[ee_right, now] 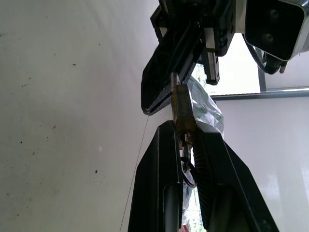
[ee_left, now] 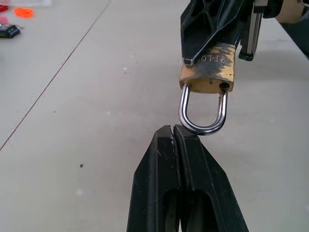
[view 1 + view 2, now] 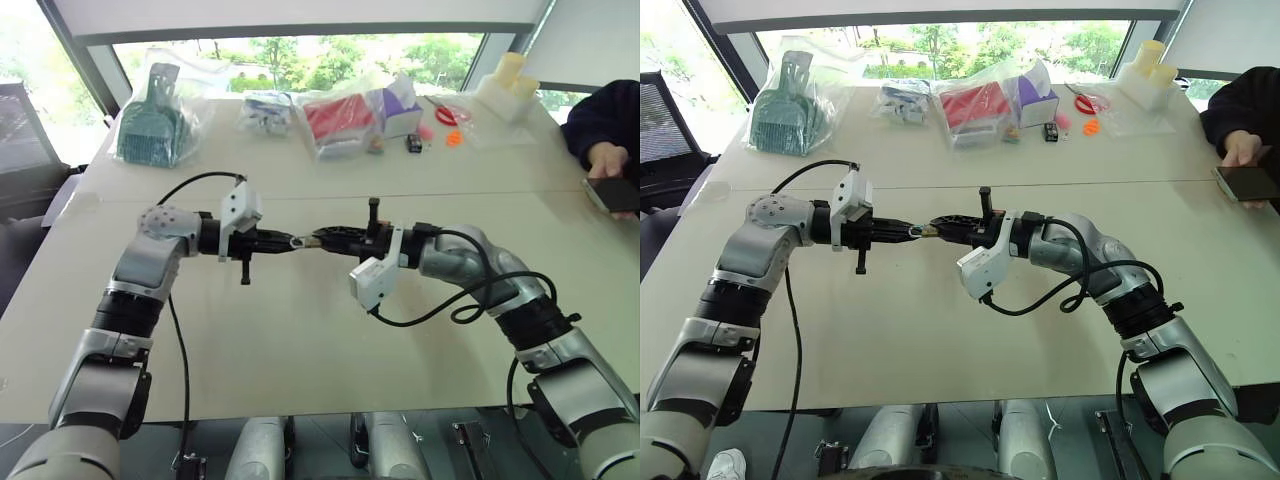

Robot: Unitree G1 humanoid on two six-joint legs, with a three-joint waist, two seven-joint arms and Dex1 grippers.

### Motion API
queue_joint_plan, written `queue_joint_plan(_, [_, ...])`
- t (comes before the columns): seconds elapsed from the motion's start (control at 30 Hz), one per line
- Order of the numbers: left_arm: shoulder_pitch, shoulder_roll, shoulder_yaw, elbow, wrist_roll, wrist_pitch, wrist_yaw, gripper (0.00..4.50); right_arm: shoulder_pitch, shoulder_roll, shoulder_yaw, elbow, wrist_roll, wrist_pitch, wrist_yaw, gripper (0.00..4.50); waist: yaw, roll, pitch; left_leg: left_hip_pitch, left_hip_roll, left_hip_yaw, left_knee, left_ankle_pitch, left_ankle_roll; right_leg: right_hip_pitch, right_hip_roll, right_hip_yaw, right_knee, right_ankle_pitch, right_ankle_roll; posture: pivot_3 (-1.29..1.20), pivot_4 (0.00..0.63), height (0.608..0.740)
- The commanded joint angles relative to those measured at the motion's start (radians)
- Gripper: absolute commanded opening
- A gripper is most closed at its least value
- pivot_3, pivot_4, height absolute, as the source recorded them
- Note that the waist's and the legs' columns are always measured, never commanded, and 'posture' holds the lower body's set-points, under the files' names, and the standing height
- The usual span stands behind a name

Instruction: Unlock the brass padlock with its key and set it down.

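Both arms meet in mid-air over the middle of the pale table [image 3: 300,340]. My right gripper [image 1: 185,126] is shut on the body of the brass padlock [image 2: 207,77], whose silvery shackle [image 2: 203,118] is popped open and points toward the left arm. My left gripper [image 2: 174,129] is shut with its tips pressed together. The shackle's bow rests against the side of one fingertip, not between the two. A thin dark ring [image 1: 187,169] hangs under the lock body between the right fingers. I cannot make out the key itself.
Along the table's far side lie a bagged green dustpan [image 3: 150,115], a bag with red contents [image 3: 340,118], a small black item [image 3: 413,143], orange bits [image 3: 455,138] and white containers [image 3: 510,85]. At the far right a person's hand [image 3: 608,160] holds a phone.
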Motion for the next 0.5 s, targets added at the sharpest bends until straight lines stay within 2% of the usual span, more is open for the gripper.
queue_joint_plan(0.03, [0.001,0.034,0.012,-0.045,-0.024,0.014,-0.047,0.02,-0.012,0.001,-0.025,-0.031,0.025,0.000,0.000,0.00,-0.003,0.000,0.000,0.000,0.000,0.000,0.000,0.000,0.000,0.000,0.000,0.000,0.000,0.000,0.000,0.00,0.150,0.740])
queue_joint_plan(0.2, [0.027,0.078,-0.006,-0.057,0.002,-0.003,-0.095,0.02,-0.010,0.000,-0.026,-0.034,0.028,0.001,0.003,0.00,-0.005,0.000,0.000,0.000,0.000,0.000,0.000,0.000,0.000,0.000,0.000,0.000,0.000,0.000,0.000,0.00,0.150,0.740])
queue_joint_plan(0.5, [0.001,0.075,0.059,-0.134,-0.143,0.187,-0.115,0.02,-0.019,0.006,-0.023,-0.025,0.027,-0.002,0.002,0.00,0.002,0.000,0.000,0.000,0.000,-0.001,0.000,0.000,0.000,0.000,0.000,0.000,0.000,0.000,0.000,0.00,0.150,0.740])
